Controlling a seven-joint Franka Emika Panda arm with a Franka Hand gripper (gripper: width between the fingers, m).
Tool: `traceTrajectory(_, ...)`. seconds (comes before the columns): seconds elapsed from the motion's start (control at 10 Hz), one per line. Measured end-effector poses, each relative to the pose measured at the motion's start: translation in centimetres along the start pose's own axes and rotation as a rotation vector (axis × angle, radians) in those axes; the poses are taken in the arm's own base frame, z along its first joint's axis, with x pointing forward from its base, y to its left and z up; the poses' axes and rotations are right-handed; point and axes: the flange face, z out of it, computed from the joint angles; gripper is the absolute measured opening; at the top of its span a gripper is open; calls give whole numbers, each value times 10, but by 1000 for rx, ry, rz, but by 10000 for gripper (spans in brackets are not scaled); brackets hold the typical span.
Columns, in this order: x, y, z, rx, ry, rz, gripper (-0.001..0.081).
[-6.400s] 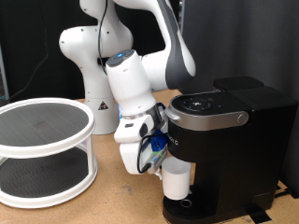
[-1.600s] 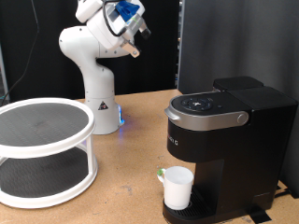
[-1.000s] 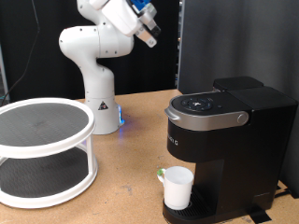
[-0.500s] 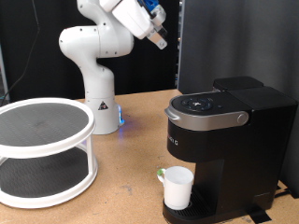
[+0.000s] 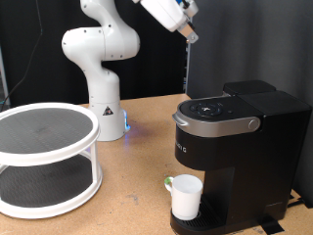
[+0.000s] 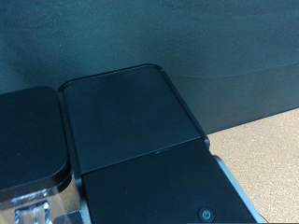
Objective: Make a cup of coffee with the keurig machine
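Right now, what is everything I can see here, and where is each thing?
Coffee machine: one, black with a silver-grey top ring, on the table at the exterior view's right.
Cup: one, white, standing on the machine's base under its spout.
Two-tier round shelf: one, white with dark mesh, at the exterior view's left.
Table: one, brown wood.
Curtain: black, behind everything.
Robot arm base: one, white, at the back.
Gripper: one, high above the machine, holding nothing visible.

white cup (image 5: 186,196), matte-black keurig machine (image 5: 240,147)
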Motion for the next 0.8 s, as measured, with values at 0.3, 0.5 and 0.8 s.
traceTrajectory(0.3,22,6,15,-2,-28,7,806)
traceTrajectory(0.5,31,11,21,-13,-55,-59,806)
traceTrajectory(0.8,41,15,28,-3,-95,-89,806)
